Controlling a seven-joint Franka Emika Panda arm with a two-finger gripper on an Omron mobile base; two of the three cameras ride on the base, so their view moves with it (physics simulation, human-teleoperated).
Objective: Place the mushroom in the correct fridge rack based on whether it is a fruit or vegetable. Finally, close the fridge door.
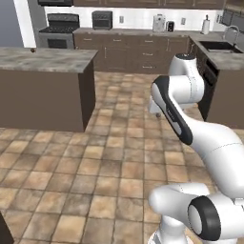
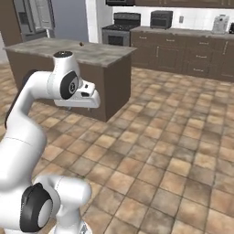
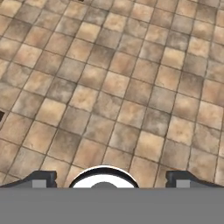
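Mushroom (image 1: 32, 49), a tiny brown speck, sits on the grey stone top of the kitchen island (image 1: 47, 59), near its far edge toward the left end; in the right base view the same speck (image 2: 81, 44) lies close to the far edge of the island (image 2: 91, 54). Well apart from it, the white arm (image 1: 176, 109) is folded over the open tiled floor (image 1: 95, 157), its hand turned downward. Seen from the hand camera, the gripper (image 3: 105, 177) hangs above bare brown floor tiles (image 3: 113, 87) with its two dark fingertips (image 3: 41, 177) spread wide and nothing between them. Behind the island, dark wood cabinets run along the back wall beneath a pale counter (image 1: 138, 32), where a stove (image 1: 59, 31) stands at the left end and a sink (image 1: 217, 46) sits at the right corner.
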